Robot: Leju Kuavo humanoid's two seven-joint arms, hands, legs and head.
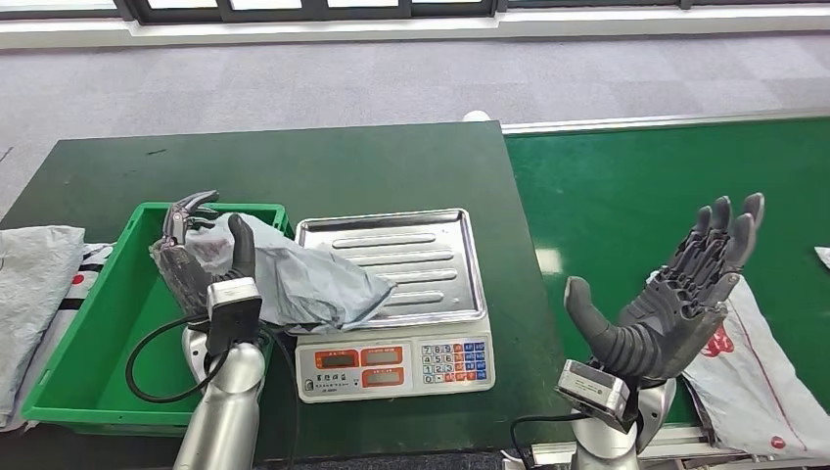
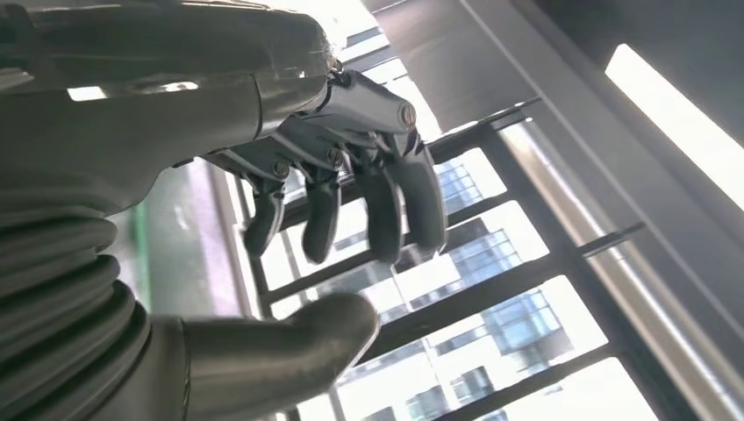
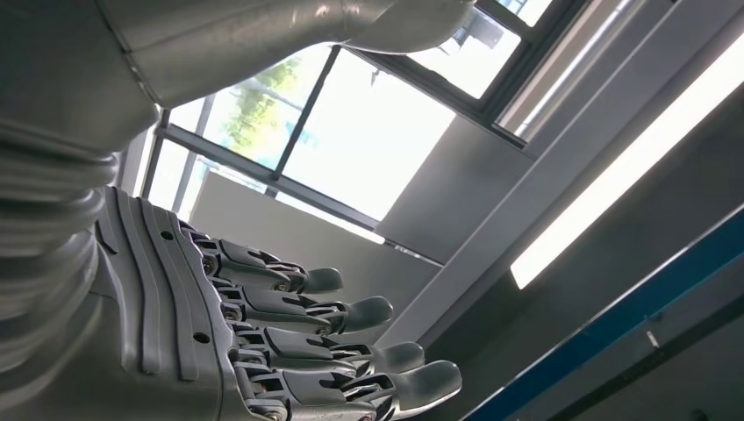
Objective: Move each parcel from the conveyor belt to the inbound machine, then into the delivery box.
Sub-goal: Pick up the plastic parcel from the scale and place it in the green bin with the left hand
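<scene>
I am seeing three parcels: one crumpled grey plastic mailer parcel (image 1: 294, 279) beside my open left hand (image 1: 201, 257), lying left-right from the green plastic delivery box (image 1: 88, 338) onto the steel-trayed weighing scale (image 1: 411, 259), one white parcel (image 1: 759, 377) on the green conveyor belt (image 1: 646, 196) beside my empty, spread-fingered right hand (image 1: 675, 308), and one grey bag (image 1: 34, 294) far left.

Even daylight; wrist views backlit, window glare.
</scene>
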